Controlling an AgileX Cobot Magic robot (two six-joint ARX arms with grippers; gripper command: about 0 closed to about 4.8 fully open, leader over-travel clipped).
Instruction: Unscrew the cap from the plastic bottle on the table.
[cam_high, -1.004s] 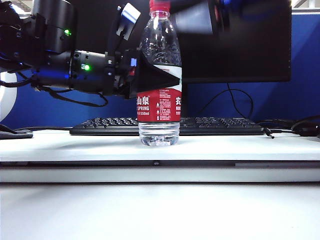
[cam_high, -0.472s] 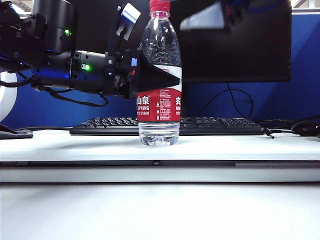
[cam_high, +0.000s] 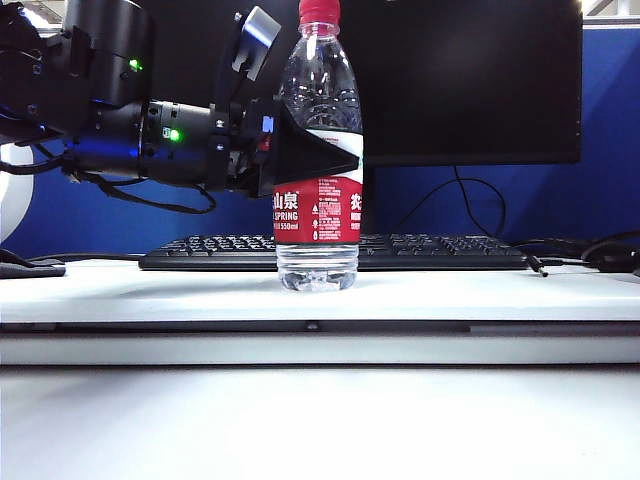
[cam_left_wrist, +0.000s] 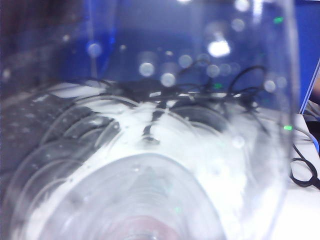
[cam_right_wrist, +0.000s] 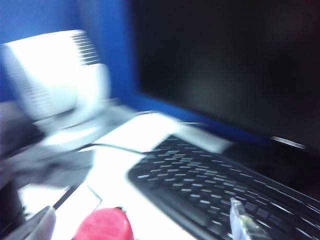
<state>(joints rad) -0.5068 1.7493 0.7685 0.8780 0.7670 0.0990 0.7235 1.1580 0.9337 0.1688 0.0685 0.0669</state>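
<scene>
So the table (cam_high: 500, 295) is the big white desk running across the scene, with a black monitor (cam_high: 470, 80) at the far side and a keyboard (cam_high: 430, 252) in front of it. The bottle (cam_high: 318, 150) stands upright near the middle of the table, just in front of the keyboard, and the red cap (cam_high: 320, 11) is on its neck, so nothing's unscrewed as far as I can tell.

The left gripper (cam_high: 300, 155) comes in from the left and is clamped around the bottle's middle, over the upper part of the label, holding it steady. Its wrist camera is basically all clear plastic (cam_left_wrist: 150, 165), it's that close.

The right gripper (cam_right_wrist: 142, 220) doesn't show in the outside shot at all. Its own camera, pretty blurry, has the cap (cam_right_wrist: 102, 225) sitting between the two fingertips (cam_right_wrist: 240, 220), which are spread wide and not touching it.

My read: bracing is done, the actual twisting hasn't started. The next move needs the right gripper lined up over the cap, then closed on the ribbed side and turned while the left keeps the bottle from spinning.
</scene>
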